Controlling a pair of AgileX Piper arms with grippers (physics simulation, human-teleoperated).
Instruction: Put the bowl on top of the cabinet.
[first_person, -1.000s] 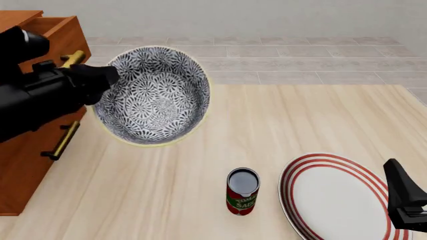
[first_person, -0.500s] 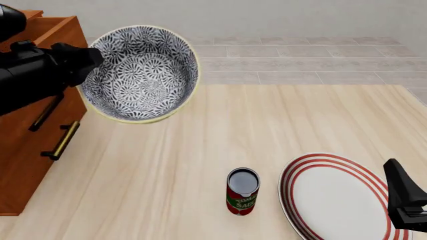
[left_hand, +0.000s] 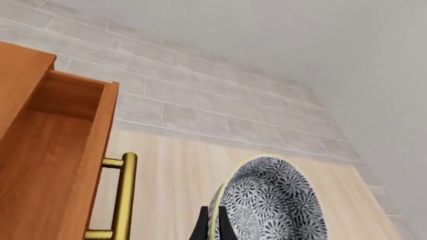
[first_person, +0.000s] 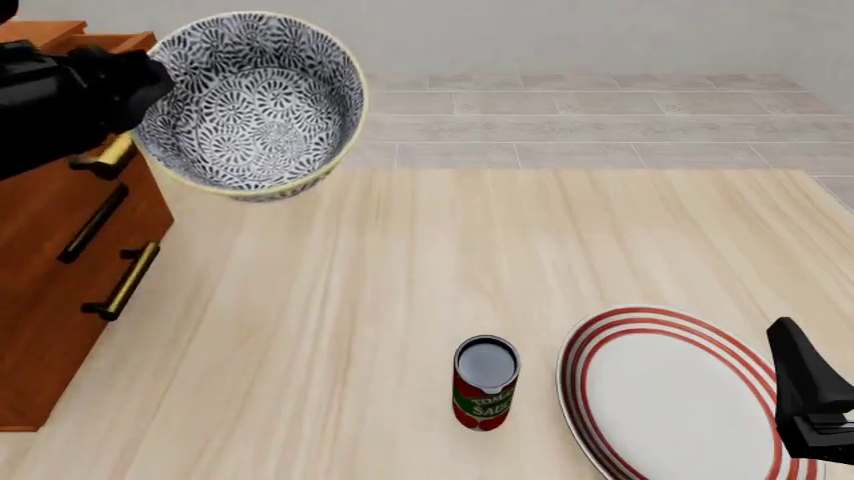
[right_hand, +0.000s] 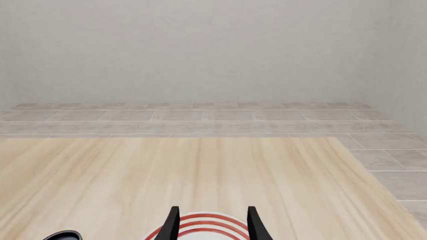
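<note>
Slippage is looking likeliest, since the left gripper (left_hand: 213, 226) is pinching only the thin rim of the deep blue-grey floral bowl (first_person: 248, 102), hanging tilted just right of the reddish-brown wooden cabinet (first_person: 60, 270), while the right gripper (right_hand: 212, 222) is idling open over the red-ringed plate (first_person: 674, 390)

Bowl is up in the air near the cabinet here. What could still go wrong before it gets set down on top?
1. The left hand pinches only the bowl's rim at one side, and the bowl hangs tilted; it could slip or swing.
2. The cabinet's top drawer stands open beside the bowl, so the bowl might clip its front edge or brass handle.
3. Released tilted, the bowl may roll off.
</note>
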